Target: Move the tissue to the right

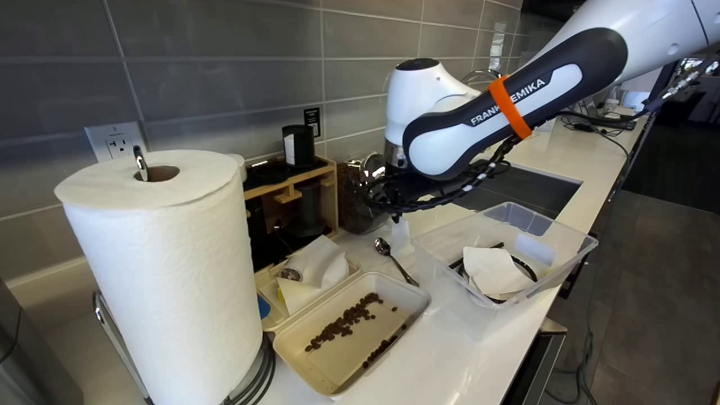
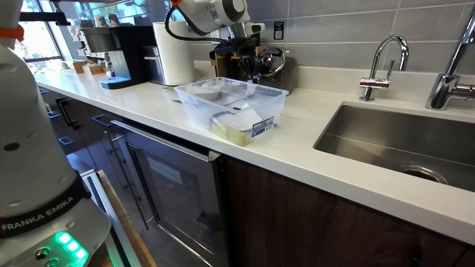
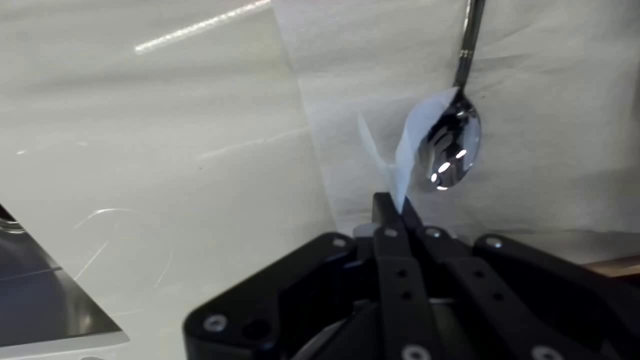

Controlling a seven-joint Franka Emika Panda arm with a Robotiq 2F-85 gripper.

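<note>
A small white tissue [image 3: 406,150] hangs from my gripper [image 3: 397,202] in the wrist view, its upper part pinched between the two closed fingertips. Its free end curls beside and partly over the spoon's edge. In an exterior view the tissue [image 1: 400,233] hangs below the gripper [image 1: 397,216], just above the counter, between the spoon and the clear bin. In an exterior view the gripper [image 2: 254,78] and tissue [image 2: 251,89] show behind the bin's far rim. A thin white sheet [image 3: 540,150] lies flat under the spoon; I cannot tell whether it joins the tissue.
A metal spoon [image 3: 450,142] lies close to the fingertips. A clear bin [image 2: 200,111] holds papers and cables. A takeout box [image 1: 306,368] with coffee beans, a paper towel roll [image 1: 163,281], a bean jar [image 1: 354,202] and a sink [image 2: 371,124] surround the area.
</note>
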